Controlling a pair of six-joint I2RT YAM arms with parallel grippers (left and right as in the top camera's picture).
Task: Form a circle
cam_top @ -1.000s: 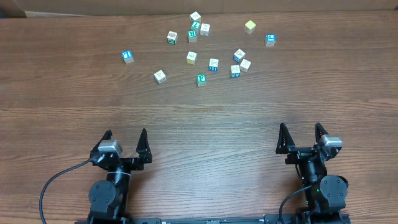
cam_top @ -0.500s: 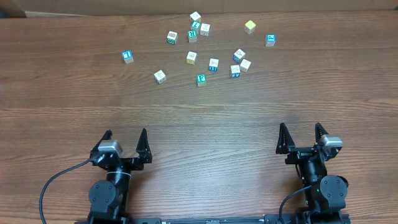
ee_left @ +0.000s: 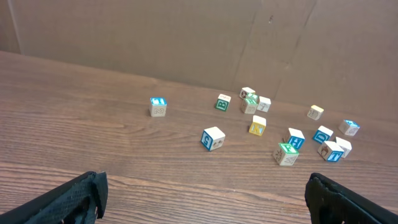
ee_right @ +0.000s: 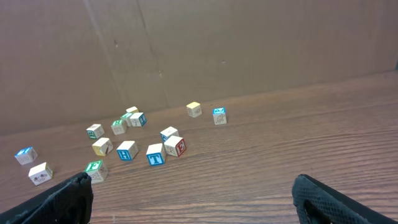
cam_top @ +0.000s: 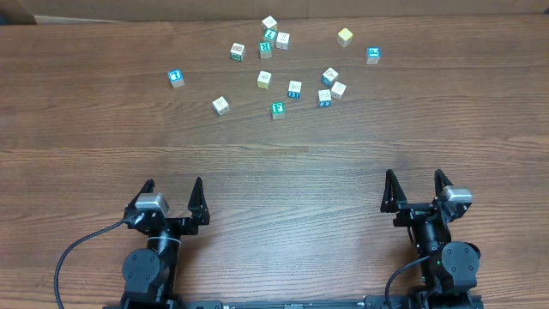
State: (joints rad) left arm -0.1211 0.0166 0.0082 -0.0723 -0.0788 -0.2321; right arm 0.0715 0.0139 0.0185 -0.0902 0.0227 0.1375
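The left gripper (cam_top: 172,184) and the right gripper (cam_top: 413,176), both black, are sitting at the near edge of a dark brown wooden table (cam_top: 86,137), each holding its two fingers spread wide and gripping nothing. The small cream wooden alphabet cubes (cam_top: 294,88), some with blue, green or yellow faces, are lying loosely scattered at the table's far middle, well apart from both grippers, not in a ring. The overhead view is showing both grippers at once, while the wrist views are revealing a brown cardboard wall (ee_left: 155,37) behind the cubes and letters on their sides.
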